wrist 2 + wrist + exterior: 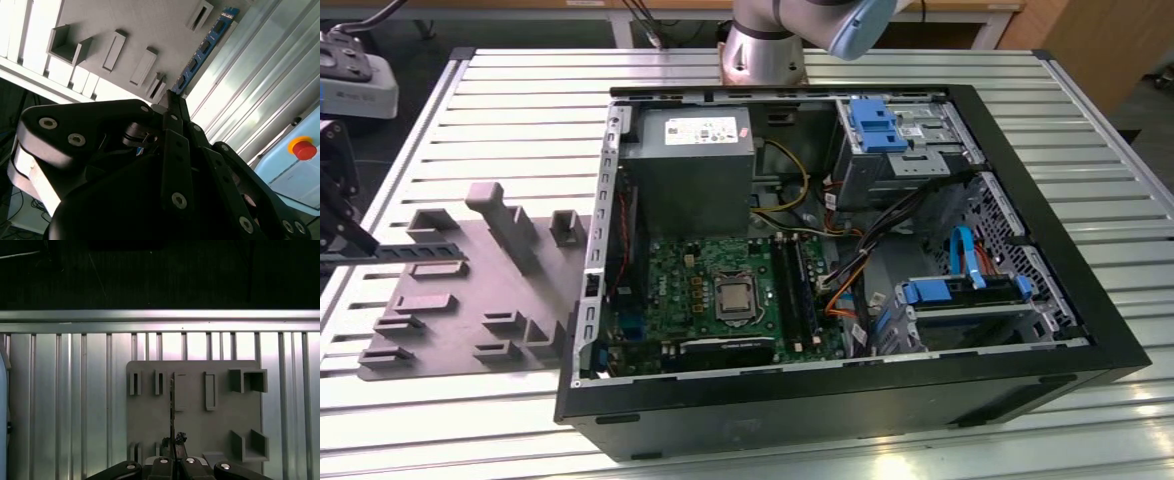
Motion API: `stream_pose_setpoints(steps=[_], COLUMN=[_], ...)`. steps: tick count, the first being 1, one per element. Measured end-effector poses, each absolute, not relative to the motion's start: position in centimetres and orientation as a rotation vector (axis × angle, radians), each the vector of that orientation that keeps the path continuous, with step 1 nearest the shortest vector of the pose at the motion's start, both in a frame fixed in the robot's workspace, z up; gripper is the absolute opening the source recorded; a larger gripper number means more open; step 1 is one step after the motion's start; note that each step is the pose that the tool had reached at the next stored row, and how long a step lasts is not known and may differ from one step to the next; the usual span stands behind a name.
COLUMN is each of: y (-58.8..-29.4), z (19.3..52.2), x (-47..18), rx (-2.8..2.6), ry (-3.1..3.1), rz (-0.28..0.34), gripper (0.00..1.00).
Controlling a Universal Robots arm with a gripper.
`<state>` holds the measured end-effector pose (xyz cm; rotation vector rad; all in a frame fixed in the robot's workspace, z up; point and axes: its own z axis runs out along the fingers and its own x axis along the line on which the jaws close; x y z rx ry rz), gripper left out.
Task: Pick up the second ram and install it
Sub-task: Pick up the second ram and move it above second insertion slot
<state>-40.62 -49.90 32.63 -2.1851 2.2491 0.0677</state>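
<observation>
Gripper (170, 100) clamped on the second ram (203, 50), at the bench (520, 90) edge on the exterior view's left.
Fingers pinched narrow on one end of the stick; the rest juts out over the grey tray (540, 295). Open computer case (854, 405) mid-bench.

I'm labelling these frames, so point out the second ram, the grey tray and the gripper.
second ram (205, 47): second wrist view, middle of its blue face.
grey tray (195, 430): first wrist view, a bare flat part between its blocks.
gripper (171, 100): second wrist view, between its fingertips, at the ram's near end.
</observation>
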Motion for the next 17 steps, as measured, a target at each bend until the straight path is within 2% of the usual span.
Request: stream_pose_setpoints(steps=[17], y=[-49.90], z=[33.57], x=[-40.62], rx=[-2.185], ry=[2.249], rz=[0.067], gripper=[0.12])
